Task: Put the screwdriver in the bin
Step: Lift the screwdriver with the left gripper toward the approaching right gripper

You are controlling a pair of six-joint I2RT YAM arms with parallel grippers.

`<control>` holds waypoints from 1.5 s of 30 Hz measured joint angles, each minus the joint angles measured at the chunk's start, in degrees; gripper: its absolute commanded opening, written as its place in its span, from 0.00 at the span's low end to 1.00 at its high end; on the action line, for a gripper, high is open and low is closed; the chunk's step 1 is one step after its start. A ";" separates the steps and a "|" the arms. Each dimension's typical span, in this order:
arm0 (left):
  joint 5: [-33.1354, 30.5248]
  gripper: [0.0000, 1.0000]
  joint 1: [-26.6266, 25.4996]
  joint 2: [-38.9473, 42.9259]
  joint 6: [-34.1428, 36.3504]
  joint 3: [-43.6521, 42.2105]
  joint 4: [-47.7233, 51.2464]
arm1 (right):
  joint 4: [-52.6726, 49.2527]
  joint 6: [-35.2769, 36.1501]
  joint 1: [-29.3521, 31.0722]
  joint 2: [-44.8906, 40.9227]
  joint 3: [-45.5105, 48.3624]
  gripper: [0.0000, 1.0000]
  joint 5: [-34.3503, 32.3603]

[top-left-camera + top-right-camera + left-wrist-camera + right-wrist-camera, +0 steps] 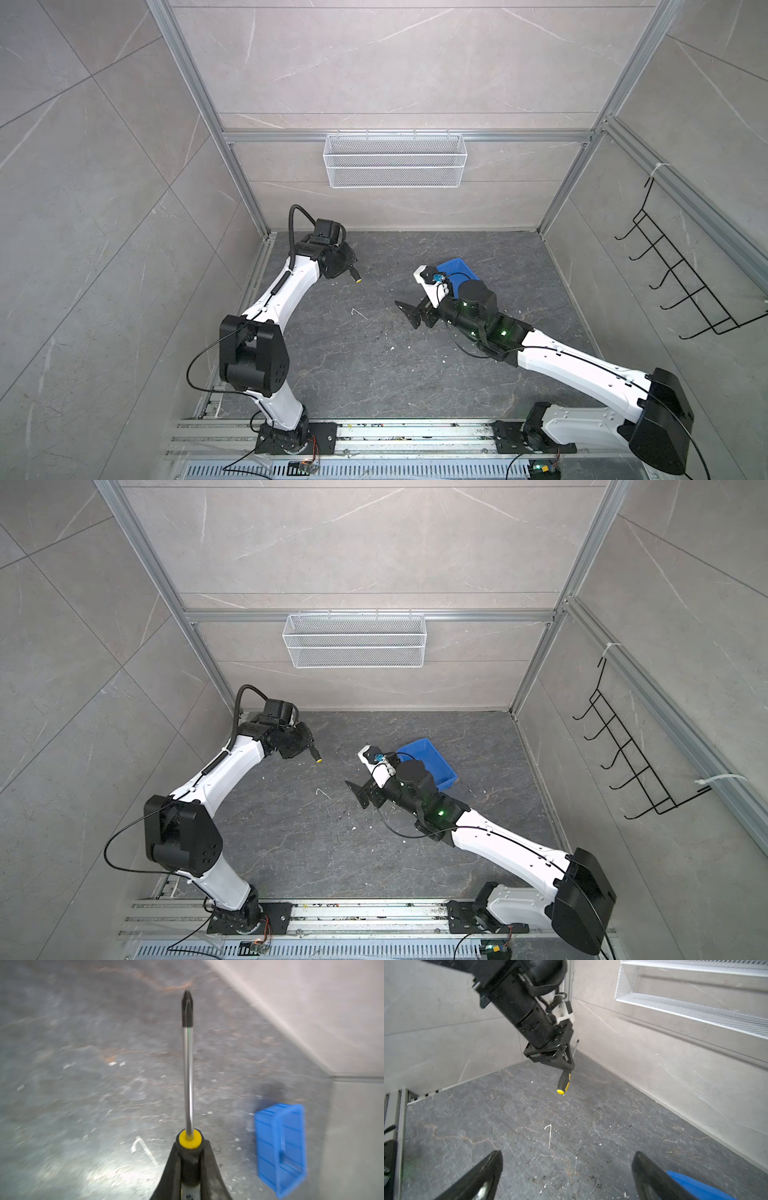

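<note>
Screwdriver (564, 1082) first: your left gripper (569, 1065) is clamped on its black handle just behind the yellow collar, so the yellow end cap hangs down toward the floor and the thin shaft points up past the fingers; the tool is in the air at the left rear of the cell, touching nothing else. That high grip leaves most of the handle free below the jaws; I judge it suits either a handle-first drop or a pass to the other arm.

The bin (432, 758) sits on the dark floor on the right side, well apart from the screwdriver; nothing shows inside the part you can see, though the right arm's wrist covers its near corner in both top views. Your right gripper (409, 313) hovers high above the floor, to the left of the bin, with its jaws spread wide and nothing between them; it faces the left arm, probably waiting to receive.

A small white hook-shaped mark lies on the floor between the two grippers; leave it alone. The carry is not yet done; mind that the right wrist crowds the bin's opening if you bring the left arm across.
</note>
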State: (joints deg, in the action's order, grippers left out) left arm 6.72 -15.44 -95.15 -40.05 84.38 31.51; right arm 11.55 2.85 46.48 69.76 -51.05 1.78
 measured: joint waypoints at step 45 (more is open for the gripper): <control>44.87 0.00 -13.81 3.93 2.47 -2.75 -45.38 | 17.92 -43.45 -19.61 4.76 -2.84 0.27 33.05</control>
State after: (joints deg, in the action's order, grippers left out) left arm 51.59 -29.26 -91.22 -37.58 81.62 -13.87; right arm 29.47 -40.60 26.87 74.52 -53.89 34.83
